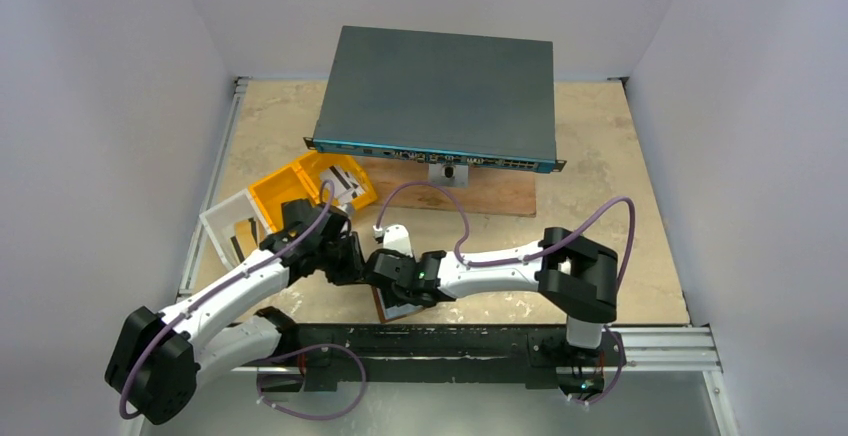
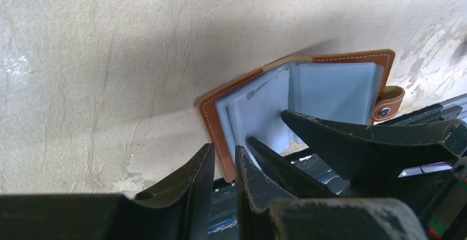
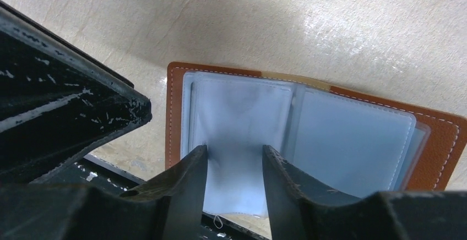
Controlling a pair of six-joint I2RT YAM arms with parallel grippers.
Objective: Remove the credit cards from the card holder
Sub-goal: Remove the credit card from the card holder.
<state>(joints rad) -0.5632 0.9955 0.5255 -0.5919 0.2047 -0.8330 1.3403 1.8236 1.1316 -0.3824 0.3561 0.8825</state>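
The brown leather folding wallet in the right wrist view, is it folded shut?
No, the brown leather folding wallet lies spread open, with its pale blue clear pockets showing inside.

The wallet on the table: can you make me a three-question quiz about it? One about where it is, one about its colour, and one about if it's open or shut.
1. Where is the card holder?
A on the floor
B on a shelf
C flat on the table

2. What colour is its outside?
A brown
B green
C pink

3. How is it right now?
A snapped shut
B open
C rolled up

Answers:
1 C, both wrist views show it lying flat on the pale table top.
2 A, the stitched leather edge around it is brown.
3 B, the pale blue pockets inside are spread out and showing.
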